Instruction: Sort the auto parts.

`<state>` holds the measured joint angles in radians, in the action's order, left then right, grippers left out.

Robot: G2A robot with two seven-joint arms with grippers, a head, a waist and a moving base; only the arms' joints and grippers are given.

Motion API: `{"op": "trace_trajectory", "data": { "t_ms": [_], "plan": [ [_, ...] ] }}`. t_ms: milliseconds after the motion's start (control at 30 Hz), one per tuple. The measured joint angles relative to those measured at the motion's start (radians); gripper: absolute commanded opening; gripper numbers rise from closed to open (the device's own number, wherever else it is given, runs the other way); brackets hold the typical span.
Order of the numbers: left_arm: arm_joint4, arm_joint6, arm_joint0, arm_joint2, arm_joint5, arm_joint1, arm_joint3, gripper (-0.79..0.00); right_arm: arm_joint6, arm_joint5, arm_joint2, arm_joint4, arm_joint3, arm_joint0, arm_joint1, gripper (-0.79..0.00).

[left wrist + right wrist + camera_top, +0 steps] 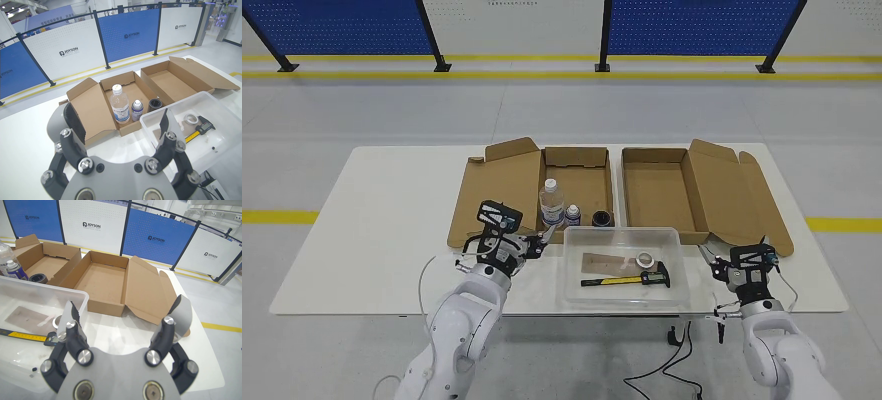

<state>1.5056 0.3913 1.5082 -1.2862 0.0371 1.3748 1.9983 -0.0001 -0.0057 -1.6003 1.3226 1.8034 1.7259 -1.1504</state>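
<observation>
A clear plastic bin (pixel 622 230) at the table's front middle holds a yellow-and-black caliper (pixel 627 280), a metal ring (pixel 645 260) and a flat brown card (pixel 604 263). Behind it, the left cardboard box (pixel 577 180) contains a clear bottle (pixel 551 200), a spray can (pixel 573 214) and a black cylinder (pixel 602 217). The right cardboard box (pixel 657 190) has nothing in it. My left gripper (pixel 117 108) hovers open just left of the bin. Off the bin's right end, my right gripper (pixel 124 301) is open with nothing between its fingers.
Both boxes have their lids folded flat outward on the white table (pixel 382 230). Bare tabletop lies to the far left. A cable (pixel 682 360) hangs below the front edge. Blue and white fence panels (pixel 692 25) stand beyond the table.
</observation>
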Motion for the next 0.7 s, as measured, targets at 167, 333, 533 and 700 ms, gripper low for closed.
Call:
{"op": "trace_trajectory", "data": {
  "t_ms": [167,333,533,700],
  "plan": [
    [0.000,0.000,0.000,0.000,0.000,0.000,0.000,0.000,0.053,-0.048,-0.014,-0.002,0.043,-0.038,0.002,0.000],
    [0.000,0.000,0.000,0.000,0.000,0.000,0.000,0.000,0.218,-0.122,0.004,0.016,0.138,-0.093,0.007,0.000],
    [0.000,0.000,0.000,0.000,0.000,0.000,0.000,0.000,0.506,-0.161,0.071,-0.204,0.222,-0.189,-0.001,0.000],
    [0.000,0.000,0.000,0.000,0.000,0.000,0.000,0.000,0.677,-0.153,0.149,-0.288,0.213,-0.251,-0.006,0.000]
  ]
}}
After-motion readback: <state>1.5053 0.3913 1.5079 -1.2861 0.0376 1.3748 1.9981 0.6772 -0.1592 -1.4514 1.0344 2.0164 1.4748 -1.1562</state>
